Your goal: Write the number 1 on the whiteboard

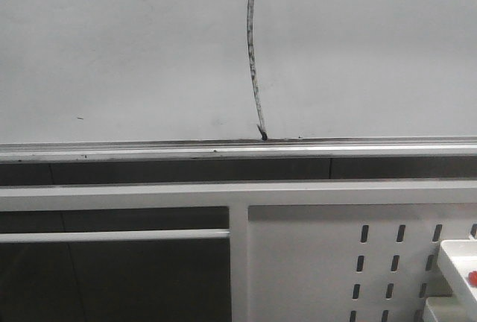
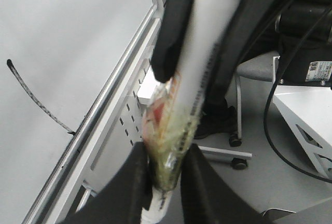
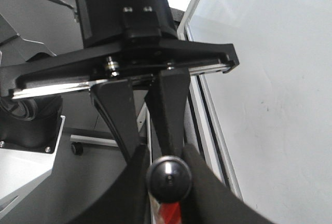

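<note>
Board: the large glossy pale grey-white whiteboard (image 1: 119, 46) fills the upper part of the front view, its silver metal rail (image 1: 149, 148) running along the lower edge.

Stroke: an older mark (image 1: 253, 54), a long thin, slightly curved dark line with patchy ink, runs from the top of the front view down to the rail, right of centre. The left wrist view shows it too (image 2: 36, 97), ending at the rail.

Left pincer: the black left pincer (image 2: 168, 164) is clenched on a white marker pen (image 2: 199, 53) with a band of clear crinkled tape (image 2: 166, 125) around it. The pen is off the board surface, beside the rail.

Right pincer: the black right pincer (image 3: 166, 175) grips a round dark cap-like end (image 3: 168, 178) with red and white below it; what this item is cannot be told.

Below the board: a white perforated metal panel with slots (image 1: 335, 262) stands beneath the rail.

Progress: judged from the pen still held off the board, the digit appears not yet written; what is left is to uncap the pen, bring it to the board and write the 1.
</note>
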`<act>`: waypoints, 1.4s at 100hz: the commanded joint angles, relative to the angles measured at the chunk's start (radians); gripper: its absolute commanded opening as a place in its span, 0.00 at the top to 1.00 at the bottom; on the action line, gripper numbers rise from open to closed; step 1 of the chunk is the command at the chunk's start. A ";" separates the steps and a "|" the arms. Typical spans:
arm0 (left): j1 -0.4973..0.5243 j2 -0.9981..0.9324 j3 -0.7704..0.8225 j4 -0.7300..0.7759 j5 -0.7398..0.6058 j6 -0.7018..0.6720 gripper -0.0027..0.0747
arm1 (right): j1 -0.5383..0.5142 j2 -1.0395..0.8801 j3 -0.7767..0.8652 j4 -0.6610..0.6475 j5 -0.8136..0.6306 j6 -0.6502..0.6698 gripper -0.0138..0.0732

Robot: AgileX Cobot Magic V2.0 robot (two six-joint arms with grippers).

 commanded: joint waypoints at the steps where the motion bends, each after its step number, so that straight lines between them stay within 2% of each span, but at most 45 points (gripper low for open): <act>1: -0.006 0.022 -0.033 -0.074 -0.047 -0.038 0.99 | 0.001 -0.016 -0.036 -0.003 -0.106 -0.019 0.70; 9: -0.006 0.028 -0.033 -0.074 -0.071 -0.038 0.99 | -0.003 -0.016 -0.036 -0.003 -0.122 -0.019 0.45; 16: -0.006 0.031 -0.033 -0.074 -0.106 -0.038 0.99 | -0.020 -0.021 -0.036 -0.003 -0.137 -0.019 0.28; 21: -0.006 0.031 -0.033 -0.082 -0.137 -0.038 0.99 | -0.043 -0.034 -0.036 -0.003 -0.140 -0.019 0.23; 34: -0.006 0.045 -0.026 -0.145 -0.271 -0.038 0.99 | -0.132 -0.101 -0.027 -0.003 -0.125 -0.017 0.23; 39: -0.006 0.055 -0.012 -0.193 -0.359 -0.038 0.99 | -0.173 -0.133 -0.020 -0.003 -0.118 -0.001 0.26; 46: -0.006 0.066 0.020 -0.299 -0.474 -0.015 0.99 | -0.223 -0.186 0.000 -0.003 -0.110 0.025 0.40; 61: -0.027 0.086 0.116 -0.670 -0.729 0.201 0.99 | -0.302 -0.306 0.089 -0.003 -0.069 0.049 0.93; 68: -0.046 0.107 0.151 -0.822 -0.821 0.306 0.99 | -0.323 -0.366 0.155 -0.001 -0.067 0.051 0.91; 75: -0.061 0.134 0.170 -0.902 -0.855 0.392 0.99 | -0.341 -0.425 0.228 -0.003 -0.079 0.051 0.91; 92: -0.076 0.225 0.160 -0.901 -0.832 0.402 0.99 | -0.373 -0.531 0.396 -0.001 -0.163 0.051 0.91; 102: -0.076 0.267 0.144 -0.901 -0.868 0.402 0.99 | -0.389 -0.554 0.472 0.028 -0.216 0.051 0.91; 125: -0.076 0.286 0.108 -0.901 -0.898 0.405 0.99 | -0.392 -0.554 0.536 0.051 -0.269 0.051 0.91; 140: -0.076 0.286 0.070 -0.901 -0.929 0.430 0.99 | -0.392 -0.554 0.569 0.013 -0.335 0.051 0.91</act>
